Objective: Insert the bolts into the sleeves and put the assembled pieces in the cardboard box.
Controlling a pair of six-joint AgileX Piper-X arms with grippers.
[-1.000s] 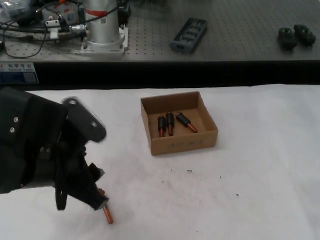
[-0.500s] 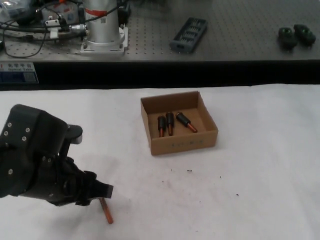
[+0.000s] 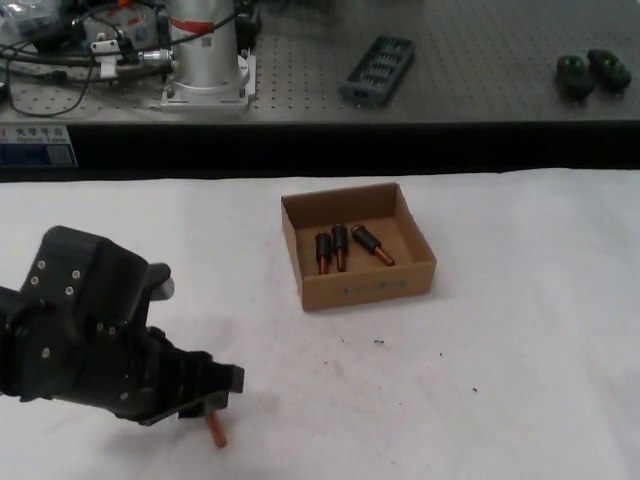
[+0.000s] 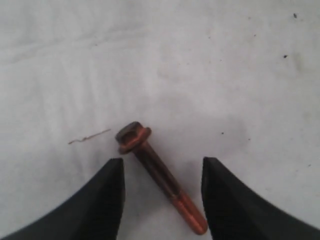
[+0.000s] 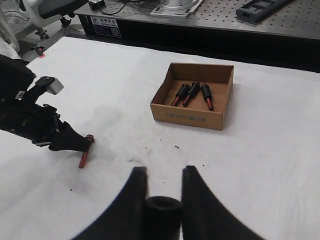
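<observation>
Cardboard box point(image 3: 365, 288): near the middle of the white surface point(image 3: 520, 360), holding three assembled pieces point(image 3: 340, 246) side by side. Loose bolt point(image 4: 159, 180): copper-coloured, lying flat on the surface at about 7 o'clock from the box, well apart from it. Left pincer point(image 4: 161, 167): spread wide and low, one finger either side of the bolt's shank, seemingly not touching it. Right pincer point(image 5: 163, 174): closed narrow on a black sleeve point(image 5: 163, 206), well apart from the box.

dark slotted holder point(image 3: 377, 68) on perforated metal bench point(image 3: 480, 70)
</observation>
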